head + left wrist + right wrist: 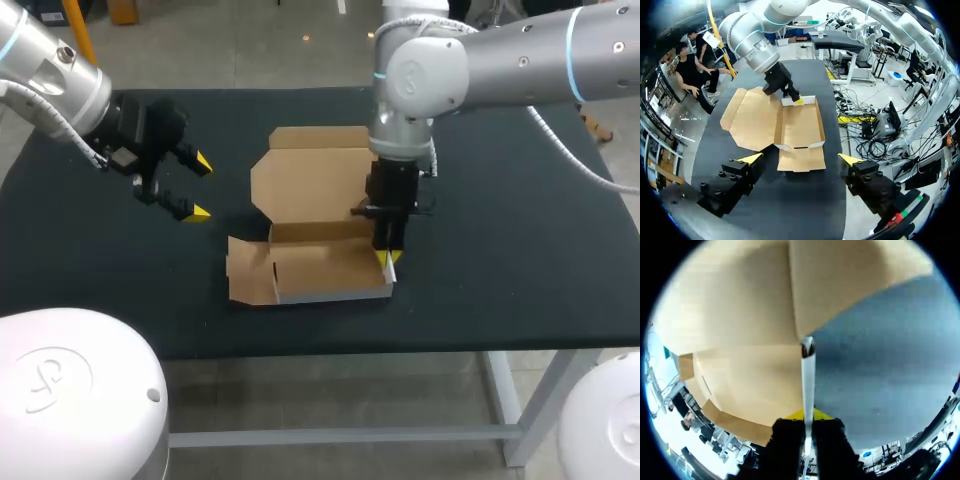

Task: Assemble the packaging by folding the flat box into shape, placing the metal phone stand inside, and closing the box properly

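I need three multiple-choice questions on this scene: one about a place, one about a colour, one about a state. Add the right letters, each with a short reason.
1. Where is the right gripper?
A. at the right wall of the box
B. above the lid
C. off the table

2. What colour is the table?
A. white
B. black
C. green

3. In what state is the left gripper?
A. open
B. shut on the box
C. shut on a metal stand

Answers: 1 A, its tips pinch that wall; 2 B, the bare top is black; 3 A, its tips stand wide apart with nothing between them.
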Tool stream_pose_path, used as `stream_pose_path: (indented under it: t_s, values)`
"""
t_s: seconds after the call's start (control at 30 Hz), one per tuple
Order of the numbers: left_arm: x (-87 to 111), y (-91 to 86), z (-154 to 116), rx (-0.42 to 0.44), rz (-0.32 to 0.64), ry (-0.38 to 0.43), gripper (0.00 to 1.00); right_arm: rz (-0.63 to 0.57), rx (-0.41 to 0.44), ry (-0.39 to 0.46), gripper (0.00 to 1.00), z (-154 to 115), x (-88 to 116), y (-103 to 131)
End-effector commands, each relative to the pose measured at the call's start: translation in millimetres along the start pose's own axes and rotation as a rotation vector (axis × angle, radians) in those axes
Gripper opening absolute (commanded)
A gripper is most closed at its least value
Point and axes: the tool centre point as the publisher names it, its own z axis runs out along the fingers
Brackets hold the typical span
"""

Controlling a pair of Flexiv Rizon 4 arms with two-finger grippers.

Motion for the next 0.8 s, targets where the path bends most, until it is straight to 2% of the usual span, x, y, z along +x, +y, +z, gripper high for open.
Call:
stream_pose_path:
  t_s: [0.03, 0.33, 0.7, 0.73, 0.8]
  values:
    - [0.2, -0.4, -1.4, -0.005, -0.001, 0.002, 1.0, 0.009, 0.036, -0.03, 0.0, -0.7, 2.3, 6.3]
    - [0.2, -0.4, -1.4, -0.005, -0.001, 0.002, 1.0, 0.025, 0.056, -0.077, 0.0, -3.6, 2.5, 7.6]
    - [0.2, -0.4, -1.4, -0.005, -0.001, 0.002, 1.0, 0.068, 0.032, -0.104, 0.0, -1.7, -0.5, 8.0]
    - [0.2, -0.4, -1.4, -0.005, -0.001, 0.002, 1.0, 0.066, 0.031, -0.102, 0.05, -1.7, -0.6, 8.1]
    - [0.2, -0.4, -1.4, -0.005, -0.001, 0.002, 1.0, 0.072, 0.018, -0.103, 0.09, -1.4, -1.3, 8.3]
